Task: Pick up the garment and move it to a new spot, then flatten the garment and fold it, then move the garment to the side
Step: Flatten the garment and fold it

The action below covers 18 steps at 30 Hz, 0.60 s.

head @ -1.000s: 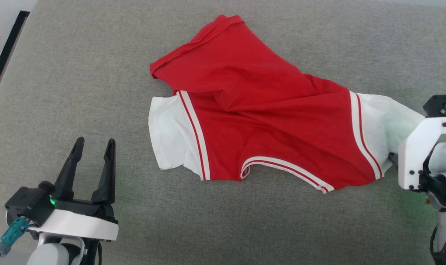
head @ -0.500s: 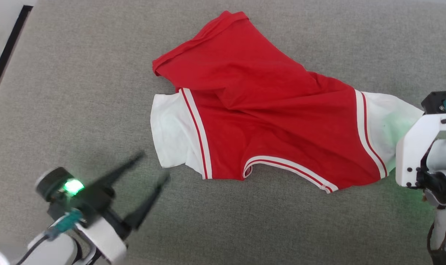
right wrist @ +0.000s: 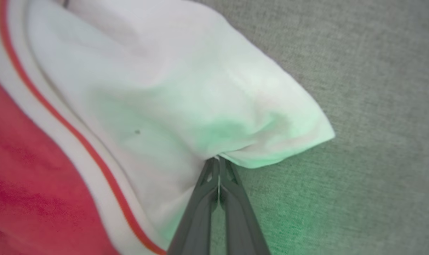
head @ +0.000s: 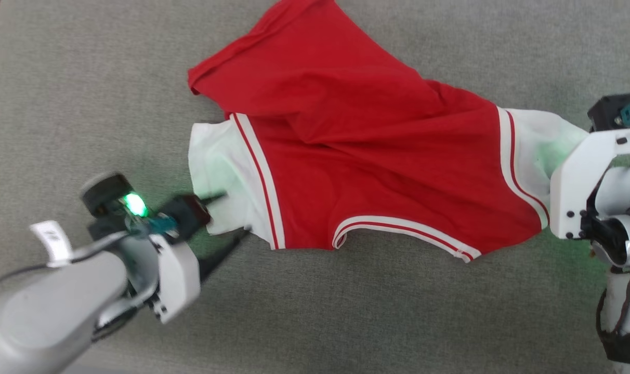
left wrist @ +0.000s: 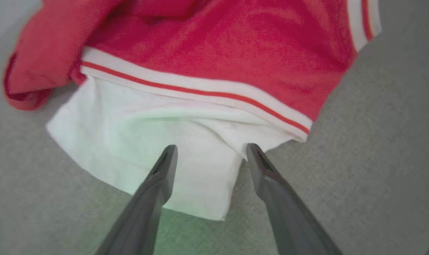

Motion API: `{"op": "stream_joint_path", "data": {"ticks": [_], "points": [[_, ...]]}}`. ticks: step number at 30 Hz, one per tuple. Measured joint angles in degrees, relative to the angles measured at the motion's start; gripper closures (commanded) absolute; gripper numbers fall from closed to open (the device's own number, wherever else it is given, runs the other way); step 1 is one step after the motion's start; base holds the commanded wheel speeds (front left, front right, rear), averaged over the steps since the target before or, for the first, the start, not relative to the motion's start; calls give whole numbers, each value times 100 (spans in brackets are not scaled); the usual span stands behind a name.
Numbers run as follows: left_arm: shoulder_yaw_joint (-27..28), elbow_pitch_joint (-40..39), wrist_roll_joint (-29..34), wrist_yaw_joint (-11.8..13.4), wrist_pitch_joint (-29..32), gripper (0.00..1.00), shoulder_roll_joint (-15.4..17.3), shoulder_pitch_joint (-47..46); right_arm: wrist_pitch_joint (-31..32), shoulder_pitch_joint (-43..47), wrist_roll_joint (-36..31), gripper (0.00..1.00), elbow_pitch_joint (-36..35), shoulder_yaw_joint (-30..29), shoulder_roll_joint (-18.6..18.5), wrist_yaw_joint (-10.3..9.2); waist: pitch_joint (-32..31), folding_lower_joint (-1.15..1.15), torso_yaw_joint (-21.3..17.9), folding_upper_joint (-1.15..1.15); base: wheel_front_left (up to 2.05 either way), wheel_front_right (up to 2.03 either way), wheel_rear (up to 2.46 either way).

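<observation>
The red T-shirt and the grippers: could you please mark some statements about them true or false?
1. The right gripper, jaws shut, pinches the red T-shirt by a white sleeve. True.
2. The left gripper has its jaws shut on the other sleeve. False: they stand open at its edge.
3. The T-shirt lies neatly folded. False: it lies spread out and wrinkled on the grey surface.
4. Its neckline has striped trim. True.
</observation>
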Motion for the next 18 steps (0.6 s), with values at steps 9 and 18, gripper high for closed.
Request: {"op": "stream_joint_path", "data": {"ticks": [9,18], "points": [[21,1,48,-1,662,0,-120,89,-59,-240,-75,100,12,198,90,-1,202,0,-176,0,0,0,0],[44,325,-130,-9,530,100,-131,29,-324,-303,-59,100,98,338,153,-2,222,0,-297,0,0,0,0]]}}
